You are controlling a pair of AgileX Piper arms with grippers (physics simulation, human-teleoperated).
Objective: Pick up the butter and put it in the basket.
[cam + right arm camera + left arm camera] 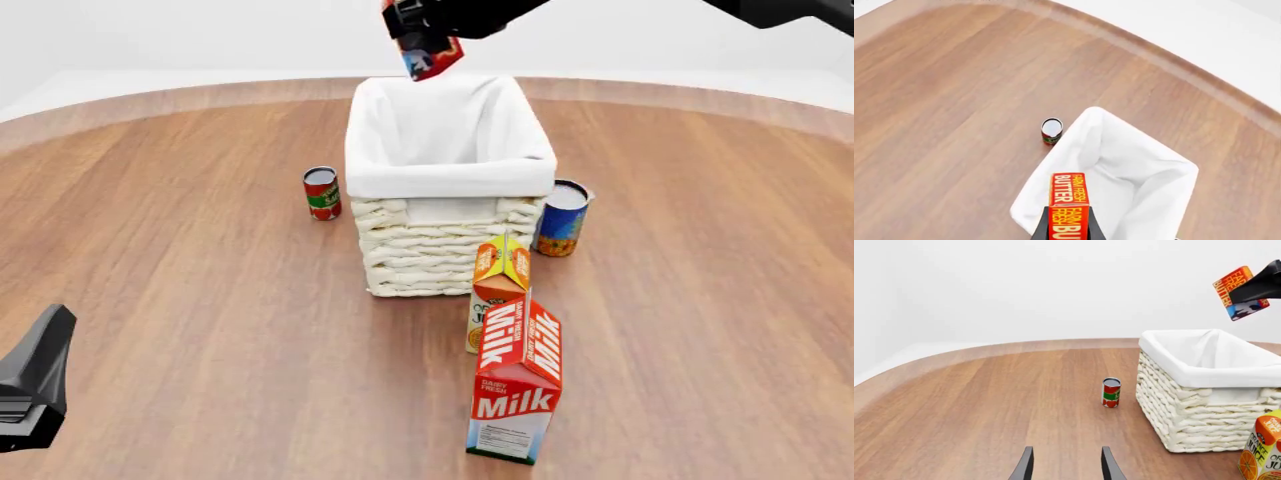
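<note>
The butter (424,52), a small red-orange box with white lettering, hangs in the air above the far rim of the basket (451,178). My right gripper (427,30) is shut on it from above. In the right wrist view the butter (1069,202) sits between the fingers (1041,229), over the white liner of the basket (1054,161). The left wrist view has the butter (1239,292) high over the basket (1207,374). My left gripper (1067,467) is open and holds nothing, low at the near left of the table (34,392).
A small red can (320,192) stands left of the basket and a blue can (563,218) right of it. An orange juice carton (501,272) and a tall Milk carton (518,385) stand in front of the basket.
</note>
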